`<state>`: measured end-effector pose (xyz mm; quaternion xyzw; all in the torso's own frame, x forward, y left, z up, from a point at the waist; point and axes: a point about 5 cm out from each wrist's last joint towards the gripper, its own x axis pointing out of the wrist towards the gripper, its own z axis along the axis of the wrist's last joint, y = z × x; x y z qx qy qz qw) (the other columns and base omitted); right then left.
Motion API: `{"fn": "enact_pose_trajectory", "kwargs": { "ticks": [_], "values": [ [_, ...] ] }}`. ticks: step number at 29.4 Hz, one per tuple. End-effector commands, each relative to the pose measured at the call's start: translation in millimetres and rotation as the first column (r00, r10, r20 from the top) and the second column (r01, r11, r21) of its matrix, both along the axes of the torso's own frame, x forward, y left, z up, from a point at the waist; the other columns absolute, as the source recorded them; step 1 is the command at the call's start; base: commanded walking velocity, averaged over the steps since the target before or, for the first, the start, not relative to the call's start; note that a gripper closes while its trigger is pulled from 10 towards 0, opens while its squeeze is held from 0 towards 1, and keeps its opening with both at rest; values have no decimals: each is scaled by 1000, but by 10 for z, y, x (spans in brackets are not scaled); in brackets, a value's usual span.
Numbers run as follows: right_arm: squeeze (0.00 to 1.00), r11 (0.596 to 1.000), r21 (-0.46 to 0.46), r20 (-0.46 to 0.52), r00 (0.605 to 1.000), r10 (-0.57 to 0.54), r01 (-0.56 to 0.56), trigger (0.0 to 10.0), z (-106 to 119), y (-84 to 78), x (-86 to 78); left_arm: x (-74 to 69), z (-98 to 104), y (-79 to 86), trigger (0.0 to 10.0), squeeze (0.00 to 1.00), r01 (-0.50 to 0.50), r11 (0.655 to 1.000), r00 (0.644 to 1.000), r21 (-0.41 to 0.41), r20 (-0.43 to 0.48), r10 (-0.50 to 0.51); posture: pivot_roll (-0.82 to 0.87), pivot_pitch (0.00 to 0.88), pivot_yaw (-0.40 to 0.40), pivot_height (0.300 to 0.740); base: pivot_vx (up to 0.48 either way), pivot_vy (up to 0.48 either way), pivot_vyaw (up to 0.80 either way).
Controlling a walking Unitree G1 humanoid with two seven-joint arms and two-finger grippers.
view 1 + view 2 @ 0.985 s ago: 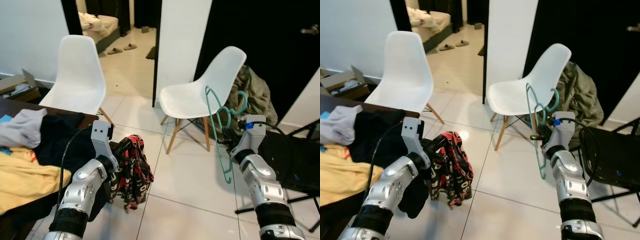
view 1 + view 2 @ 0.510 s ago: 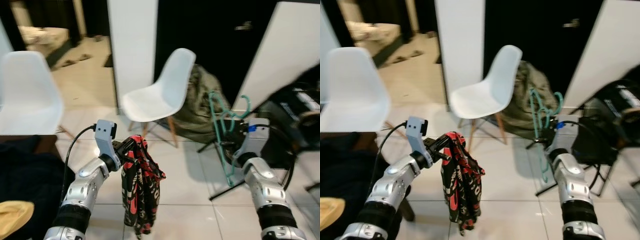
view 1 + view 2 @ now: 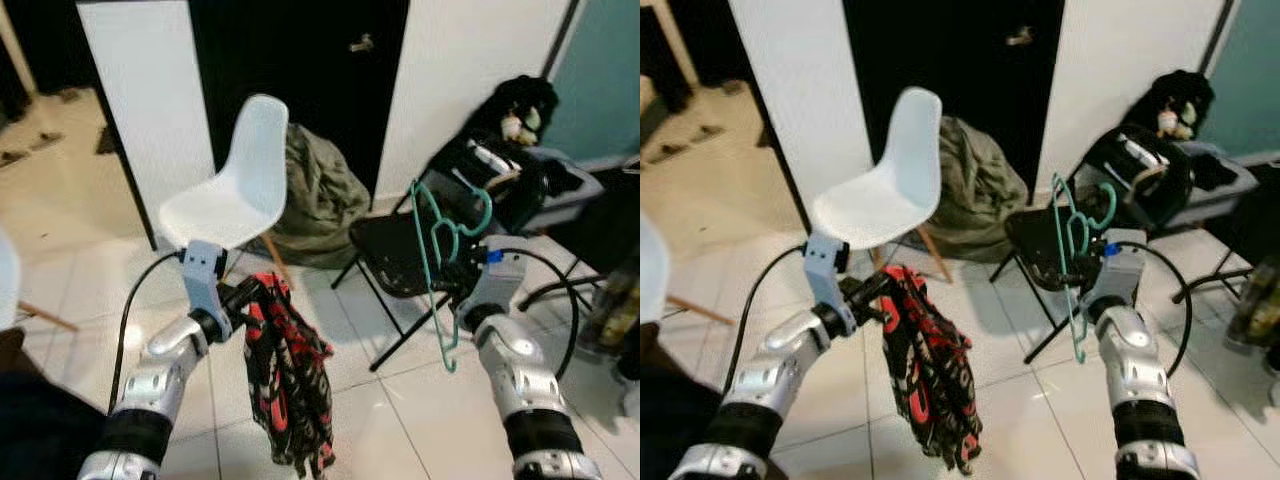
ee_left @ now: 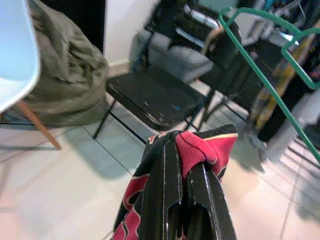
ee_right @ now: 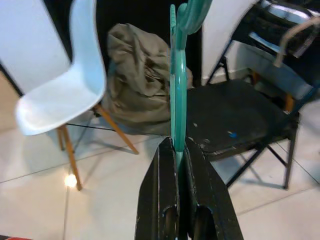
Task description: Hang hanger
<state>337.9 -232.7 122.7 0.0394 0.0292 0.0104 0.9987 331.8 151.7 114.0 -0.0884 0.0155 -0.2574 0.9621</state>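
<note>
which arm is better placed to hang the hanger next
Right, probably. The right gripper is shut on the teal plastic hanger, held on its side with its hook to the right. The left gripper is occupied, shut on the red and black patterned garment.

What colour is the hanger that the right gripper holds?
The hanger is teal green, clearest in the right wrist view.

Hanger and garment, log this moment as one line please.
right gripper: shut on green hanger | left gripper: shut on red-black garment | ahead: black folding chair
</note>
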Motion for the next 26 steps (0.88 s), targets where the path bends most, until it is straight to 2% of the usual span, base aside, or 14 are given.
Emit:
{"fn": "enact_pose_trajectory", "kwargs": {
  "ticks": [1, 10, 13, 14, 15, 16, 17, 18, 19, 20, 22, 23, 24, 26],
  "values": [
    [0, 1000, 8, 3, 1000, -11, 11, 10000, 11, -46, 1, 22, 48, -79, 10000, 0, 30, 999, 999, 19, 31, -31, -51, 0, 17, 740, 0, 0, -788],
    [0, 1000, 8, 11, 1000, 0, 0, 10000, 11, -5, 7, 2, 31, -67, 10000, 0, 58, 998, 998, 31, 31, -59, -50, 0, 30, 740, 0, 0, -788],
    [0, 1000, 5, 10, 1000, 11, -11, 10000, 6, 11, 12, -2, 45, -71, 10000, 0, 68, 996, 996, 65, 50, -71, -50, 0, 28, 740, 0, 0, -788],
    [0, 992, 34, 30, 992, 122, -123, 10000, 35, 77, -7, 5, 177, -71, 10000, 0, 73, 978, 980, 198, 167, -106, -54, 0, 28, 740, 0, 0, -800],
    [0, 983, 36, 44, 983, 180, -182, 10000, 62, 105, -23, 15, 249, -68, 10000, 0, 80, 963, 969, 257, 207, -136, -52, 0, 26, 740, 0, 0, 0],
    [0, 983, 36, 44, 983, 180, -182, 10000, 62, 105, -23, 15, 249, -68, 10000, 0, 80, 963, 969, 257, 207, -136, -52, 0, 26, 740, 0, 0, 0],
    [0, 966, 46, 61, 966, 253, -256, 10000, 105, 138, -49, 36, 351, -48, 10000, 0, 84, 945, 955, 315, 246, -166, -52, 0, 26, 740, 0, 0, 0],
    [0, 937, 44, 86, 935, 343, -348, 10000, 193, 162, -93, 82, 508, 12, 10000, 0, 69, 906, 934, 418, 291, -206, -47, 0, 22, 740, 0, 0, 0],
    [0, 911, 40, 101, 909, 404, -409, 10000, 252, 183, -128, 109, 616, 54, 10000, 0, 54, 873, 919, 484, 317, -233, -47, 0, 22, 740, 0, 0, 0],
    [0, 911, 40, 101, 909, 404, -409, 10000, 252, 183, -128, 109, 616, 54, 10000, 0, 54, 873, 919, 484, 317, -233, -47, 0, 22, 740, 0, 0, 0],
    [0, 821, -8, 158, 810, 565, -571, 10000, 505, 224, -260, 228, 955, 246, 10000, 0, -46, 776, 892, 630, 375, -252, -45, 0, 27, 740, 0, 0, 0],
    [0, 821, -8, 158, 810, 565, -571, 10000, 505, 224, -260, 228, 955, 246, 10000, 0, -46, 776, 892, 630, 375, -252, -45, 0, 27, 740, 0, 0, 0],
    [0, 788, -27, 168, 775, 610, -615, 10000, 576, 243, -304, 259, 1055, 304, 10000, 0, -77, 748, 886, 660, 389, -252, -45, 0, 28, 740, 0, 0, 0],
    [0, 695, -111, 141, 680, 719, -711, 10000, 709, 313, -424, 378, 1258, 462, 10000, 0, -159, 660, 906, 735, 374, -198, -45, 0, 30, 740, 0, 0, 0]
  ]
}}
